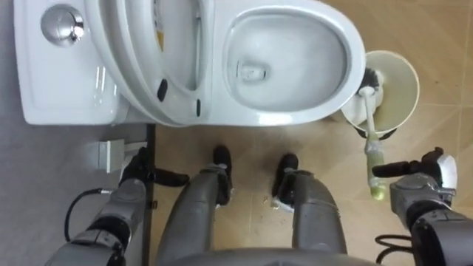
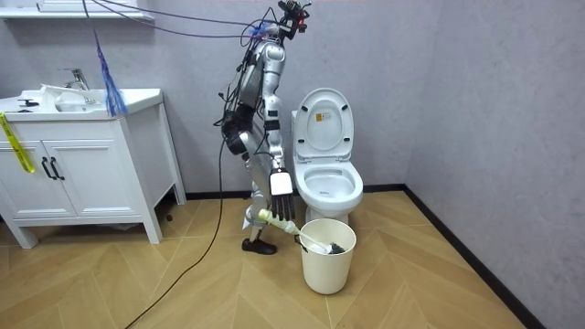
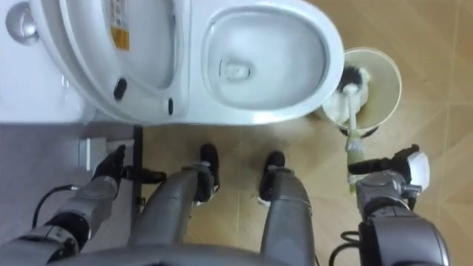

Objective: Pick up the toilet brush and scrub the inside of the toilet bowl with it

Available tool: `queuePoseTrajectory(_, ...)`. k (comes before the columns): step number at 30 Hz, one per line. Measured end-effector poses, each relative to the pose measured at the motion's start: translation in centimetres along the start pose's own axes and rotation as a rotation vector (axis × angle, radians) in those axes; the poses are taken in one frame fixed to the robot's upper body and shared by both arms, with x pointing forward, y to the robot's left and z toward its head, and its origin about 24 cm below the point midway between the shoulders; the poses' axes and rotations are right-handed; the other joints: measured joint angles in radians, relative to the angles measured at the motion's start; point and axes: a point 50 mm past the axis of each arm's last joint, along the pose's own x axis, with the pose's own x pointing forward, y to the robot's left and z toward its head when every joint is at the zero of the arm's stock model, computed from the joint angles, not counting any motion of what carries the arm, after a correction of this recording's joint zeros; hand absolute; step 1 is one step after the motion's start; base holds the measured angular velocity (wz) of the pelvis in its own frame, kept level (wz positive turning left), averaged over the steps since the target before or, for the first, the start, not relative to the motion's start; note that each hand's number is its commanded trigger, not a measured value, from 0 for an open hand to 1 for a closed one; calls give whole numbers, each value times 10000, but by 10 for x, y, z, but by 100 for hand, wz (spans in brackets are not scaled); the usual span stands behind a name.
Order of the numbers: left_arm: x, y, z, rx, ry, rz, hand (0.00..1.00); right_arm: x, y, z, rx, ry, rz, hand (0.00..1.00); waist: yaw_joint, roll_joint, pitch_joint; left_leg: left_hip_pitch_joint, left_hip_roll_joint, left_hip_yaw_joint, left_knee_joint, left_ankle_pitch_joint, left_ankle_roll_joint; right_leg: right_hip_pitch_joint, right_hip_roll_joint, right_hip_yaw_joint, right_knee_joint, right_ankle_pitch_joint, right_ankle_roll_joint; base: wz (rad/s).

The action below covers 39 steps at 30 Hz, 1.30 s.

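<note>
Toilet brush [image 1: 371, 144] stands head-down in the cream bin [image 1: 408, 70], with its handle leaning out toward the robot. The left hand [image 1: 142, 171] hangs idle with relaxed fingers. The toilet [image 1: 295, 112] is ready (lid raised). The right hand [image 1: 415, 181] touches the handle's lower end with straight fingers, not closed. It should wrap the handle firmly, then lift the head clear of the bin's rim.

The white toilet [image 1: 295, 112] stands with lid [image 1: 140, 66] and seat up, its bowl open. The brush [image 1: 367, 118] leans in the cream bucket [image 1: 412, 83] just beside the bowl. Its dark bristle head is down inside, and its white shaft and yellow-green grip slant out over the rim.
</note>
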Motion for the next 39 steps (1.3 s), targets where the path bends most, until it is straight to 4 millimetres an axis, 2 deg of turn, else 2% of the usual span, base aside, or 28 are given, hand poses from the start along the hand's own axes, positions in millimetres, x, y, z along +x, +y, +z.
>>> queuePoseTrajectory(5, -1, -1, 29, -330, -1229, 221, 0, 8, -17, 8, 328, -85, -324, 0, 360, 104, 5, -1518, 2, -91, 1386, -271, 37, -1431, -210, 86, 1460, -447, -104, 11)
queuePoseTrajectory(8, -1, 0, 39, -446, -1597, 411, 0, 10, -21, 15, 599, -180, -411, 0, 486, 177, -5, -2286, -4, -200, 2269, -511, -8, -2119, -304, 120, 2295, -695, -224, 3)
queuePoseTrajectory(13, -3, -1, 49, -693, -2042, 408, 0, 10, -21, 26, 1018, -305, -378, 0, 525, 253, -17, -3204, -6, -197, 3304, -751, -14, -3036, -530, 210, 3472, -1084, -340, 10)
queuePoseTrajectory(17, -5, -2, 57, -792, -2366, 341, 0, 13, -27, 31, 1085, -283, -392, 0, 712, 313, -27, -3876, -14, -187, 3999, -872, -30, -3750, -646, 331, 4266, -1311, -441, 4)
queuePoseTrajectory(20, -6, -3, 60, -912, -2397, 265, 0, 15, -30, 33, 1014, -291, -391, 0, 733, 345, -29, -4190, -147, -187, 4362, -924, -52, -4108, -848, 397, 4823, -1536, -505, 16)
queuePoseTrajectory(25, -6, -3, 62, -1185, -2451, 224, 0, 15, -29, 36, 998, -416, -142, 0, 820, 396, -23, -4566, -149, -217, 4911, -1084, -158, -4463, -1037, 389, 5446, -1792, -624, 8)
queuePoseTrajectory(28, -8, -3, 63, -1399, -2521, 176, 0, 14, -28, 33, 1235, -281, 2, 0, 912, 411, -28, -4693, -148, -213, 5044, -1113, -179, -4602, -1048, 385, 5605, -1839, -684, 0)
queuePoseTrajectory(33, -12, 3, 50, -2007, -2395, 145, 0, 14, -27, 25, 2291, 359, 194, 0, 989, 503, -48, -4852, -125, -215, 5317, -1233, -157, -4733, -1051, 394, 5812, -1911, -697, -1)
queuePoseTrajectory(34, -13, 4, 48, -2006, -2362, 159, 0, 14, -27, 23, 2399, 441, 232, 6, 990, 509, -45, -4876, -134, -211, 5342, -1239, -145, -4753, -1058, 406, 5835, -1917, -688, 0)
queuePoseTrajectory(35, -13, 5, 46, -2043, -2308, 166, 0, 14, -27, 21, 2461, 520, 303, 72, 984, 510, -45, -4882, -143, -195, 5386, -1261, -108, -4762, -1067, 442, 5885, -1951, -660, 0)
queuePoseTrajectory(36, -13, 5, 45, -2030, -2284, 175, 0, 14, -27, 20, 2510, 569, 324, 100, 981, 510, -45, -4886, -148, -190, 5441, -1278, -95, -4765, -1073, 463, 5935, -1980, -638, 0)
queuePoseTrajectory(39, -13, 8, 44, -1989, -2261, 200, 0, 15, -28, 17, 2701, 698, 616, 100, 985, 511, -45, -4913, -152, -188, 5589, -1384, -110, -4766, -1091, 483, 6057, -2054, -602, 0)
